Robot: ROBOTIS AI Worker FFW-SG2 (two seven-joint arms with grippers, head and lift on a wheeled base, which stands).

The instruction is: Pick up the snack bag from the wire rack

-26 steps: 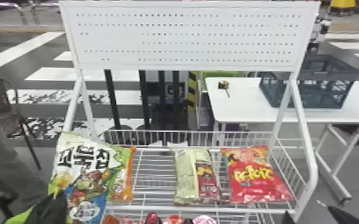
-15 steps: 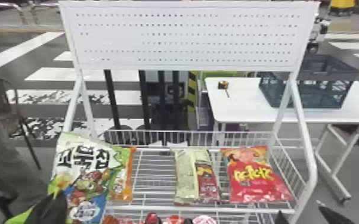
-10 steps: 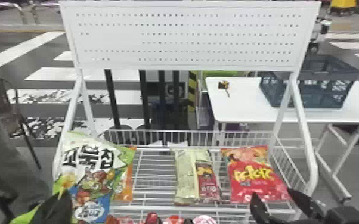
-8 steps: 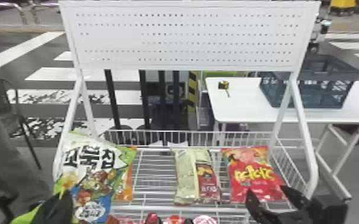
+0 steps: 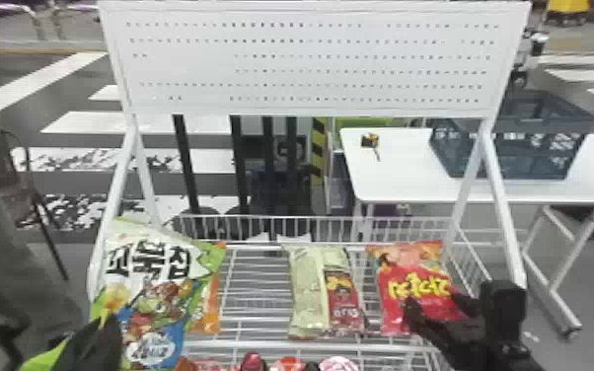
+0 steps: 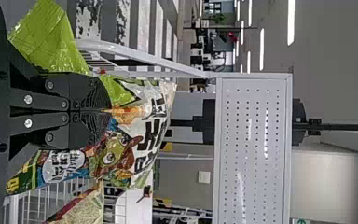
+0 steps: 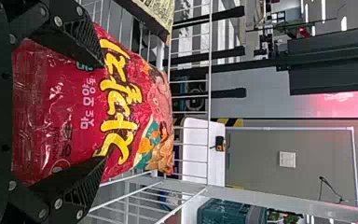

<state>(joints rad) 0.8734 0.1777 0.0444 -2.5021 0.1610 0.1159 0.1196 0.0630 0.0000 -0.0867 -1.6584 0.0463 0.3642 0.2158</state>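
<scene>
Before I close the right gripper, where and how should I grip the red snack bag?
I'd squeeze the red snack bag across its width at the middle, coming from the near side: its printed face is toward the right gripper, whose open fingers sit near both side edges, about halfway along.

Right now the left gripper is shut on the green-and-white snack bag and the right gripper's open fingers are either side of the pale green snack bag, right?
Wrong bag on the right: the right wrist view shows the right gripper open with its fingers either side of the red snack bag. The left gripper is shut on the green-and-white snack bag.
</scene>
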